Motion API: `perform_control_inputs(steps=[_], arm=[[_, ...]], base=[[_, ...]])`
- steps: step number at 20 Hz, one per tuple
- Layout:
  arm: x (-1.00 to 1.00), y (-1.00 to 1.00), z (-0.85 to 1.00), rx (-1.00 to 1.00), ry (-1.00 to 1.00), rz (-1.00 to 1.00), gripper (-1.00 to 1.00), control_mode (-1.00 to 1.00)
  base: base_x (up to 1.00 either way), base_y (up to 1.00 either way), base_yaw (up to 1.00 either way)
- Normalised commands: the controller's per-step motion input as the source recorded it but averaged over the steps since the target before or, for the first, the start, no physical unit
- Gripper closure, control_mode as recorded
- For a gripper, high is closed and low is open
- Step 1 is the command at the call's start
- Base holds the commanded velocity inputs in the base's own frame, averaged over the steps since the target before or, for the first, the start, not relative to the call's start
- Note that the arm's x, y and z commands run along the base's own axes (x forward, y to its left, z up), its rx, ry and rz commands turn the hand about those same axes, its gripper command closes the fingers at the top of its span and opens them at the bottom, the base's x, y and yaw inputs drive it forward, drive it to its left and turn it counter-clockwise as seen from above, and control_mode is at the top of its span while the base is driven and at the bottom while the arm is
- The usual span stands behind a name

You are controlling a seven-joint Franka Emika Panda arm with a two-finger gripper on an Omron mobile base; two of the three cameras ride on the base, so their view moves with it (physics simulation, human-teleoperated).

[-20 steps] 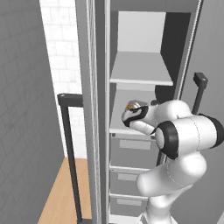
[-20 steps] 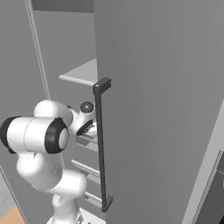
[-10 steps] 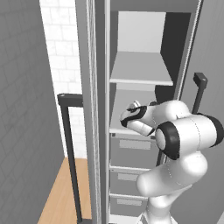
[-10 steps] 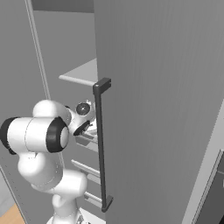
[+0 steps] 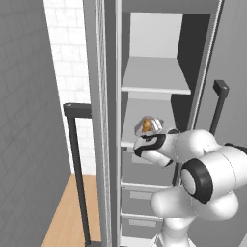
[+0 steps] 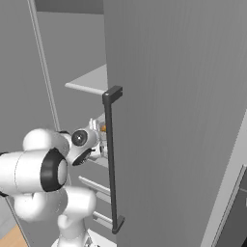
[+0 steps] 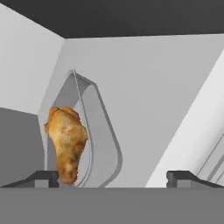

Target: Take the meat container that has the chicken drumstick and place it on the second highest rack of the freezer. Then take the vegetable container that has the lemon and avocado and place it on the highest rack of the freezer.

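A: Where does it stand? The freezer (image 5: 159, 96) is open, the highest rack (image 5: 155, 77) bare.

B: The meat container (image 7: 89, 135) with the chicken drumstick (image 7: 65, 142) sits on the lower flat shelf, just ahead of the claw (image 7: 111, 177) and toward its left tip; the drumstick's long axis runs up the hand view.

A: And the claw?

B: Spread wide, pinching nothing. In the right base view the door hides most of the container.
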Motion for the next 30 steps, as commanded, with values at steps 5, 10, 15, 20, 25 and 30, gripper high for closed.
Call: perform_control_inputs(steps=[5, 10, 15, 20, 25, 30], arm=[[-0.48, 0.0, 0.63, 0.03, -0.07, -0.05, -1.0, -1.0], [-0.74, 0.0, 0.99, 0.1, 0.12, 0.05, -1.0, -1.0], [-0.96, -0.01, 0.95, 0.15, 0.2, 0.14, -1.0, -1.0], [-1.0, 0.0, 0.78, 0.06, 0.21, 0.11, -1.0, -1.0], [-1.0, 0.0, 0.53, 0.0, 0.22, 0.01, -1.0, -1.0], [-0.88, 0.0, 0.45, -0.03, 0.11, 0.02, -1.0, -1.0]], base=[[0.0, 0.0, 0.0], [0.0, 0.0, 0.0], [0.0, 0.0, 0.0], [0.0, 0.0, 0.0], [0.0, 0.0, 0.0], [0.0, 0.0, 0.0]])
